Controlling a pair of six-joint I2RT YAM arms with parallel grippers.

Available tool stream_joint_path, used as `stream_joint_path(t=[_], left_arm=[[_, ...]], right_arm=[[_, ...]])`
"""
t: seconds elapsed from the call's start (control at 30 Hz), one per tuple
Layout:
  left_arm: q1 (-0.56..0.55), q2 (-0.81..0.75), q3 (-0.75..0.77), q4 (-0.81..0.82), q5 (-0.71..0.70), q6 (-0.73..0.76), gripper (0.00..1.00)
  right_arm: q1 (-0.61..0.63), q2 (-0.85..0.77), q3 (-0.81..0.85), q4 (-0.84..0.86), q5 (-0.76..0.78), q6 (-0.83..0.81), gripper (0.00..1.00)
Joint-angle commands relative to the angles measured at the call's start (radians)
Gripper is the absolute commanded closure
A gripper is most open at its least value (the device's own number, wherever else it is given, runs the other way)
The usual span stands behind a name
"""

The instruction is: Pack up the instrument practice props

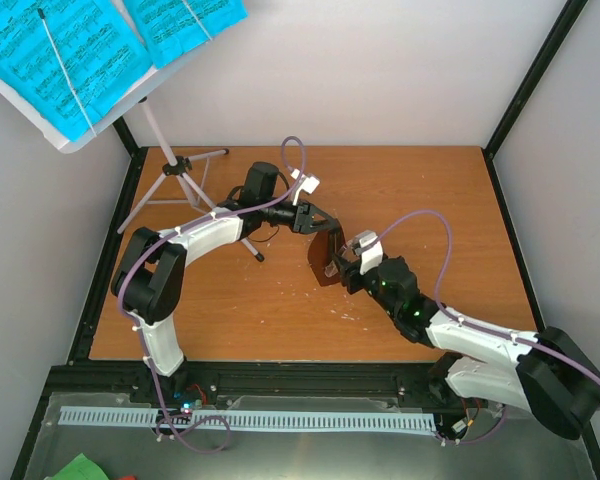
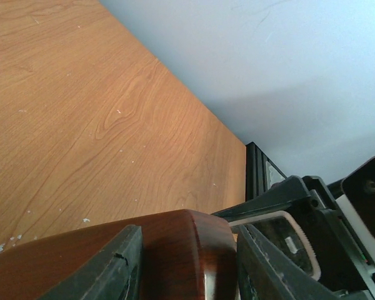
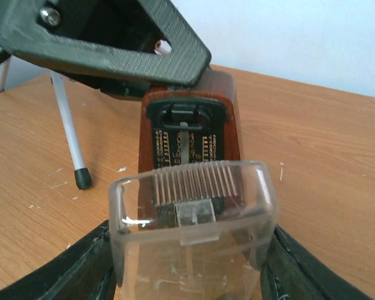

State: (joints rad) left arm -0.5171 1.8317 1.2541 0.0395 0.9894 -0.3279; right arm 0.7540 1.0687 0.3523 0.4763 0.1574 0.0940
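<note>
From above, the music stand rises near the far left corner of the table, with blue pages on its desk. Near the table's middle the left gripper pinches the brown metronome, and the right gripper meets it from the opposite side. The left wrist view shows the left fingers pressed against either side of the metronome's rounded brown body. The right wrist view shows the right fingers clamped on a clear cover just in front of the metronome's dial face, with a stand leg to one side. Whether cover and metronome touch cannot be told.
</note>
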Motion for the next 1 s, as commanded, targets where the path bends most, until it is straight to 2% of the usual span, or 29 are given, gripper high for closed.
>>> stream_joint_path(t=[0.0, 0.23, 0.53, 0.97], left_arm=[[-0.004, 0.031, 0.009, -0.09, -0.066, 0.051, 0.58], [-0.004, 0.028, 0.008, -0.105, -0.077, 0.057, 0.58], [-0.004, 0.037, 0.005, -0.115, -0.109, 0.032, 0.58], [-0.004, 0.035, -0.001, -0.114, -0.119, 0.004, 0.58]], right_arm=[[0.01, 0.049, 0.005, 0.111, 0.022, 0.019, 0.6], [0.011, 0.093, 0.025, 0.139, 0.038, 0.042, 0.6], [0.054, 0.059, 0.007, 0.167, 0.134, 0.049, 0.61], [0.102, 0.133, -0.012, 0.292, 0.236, 0.049, 0.63]])
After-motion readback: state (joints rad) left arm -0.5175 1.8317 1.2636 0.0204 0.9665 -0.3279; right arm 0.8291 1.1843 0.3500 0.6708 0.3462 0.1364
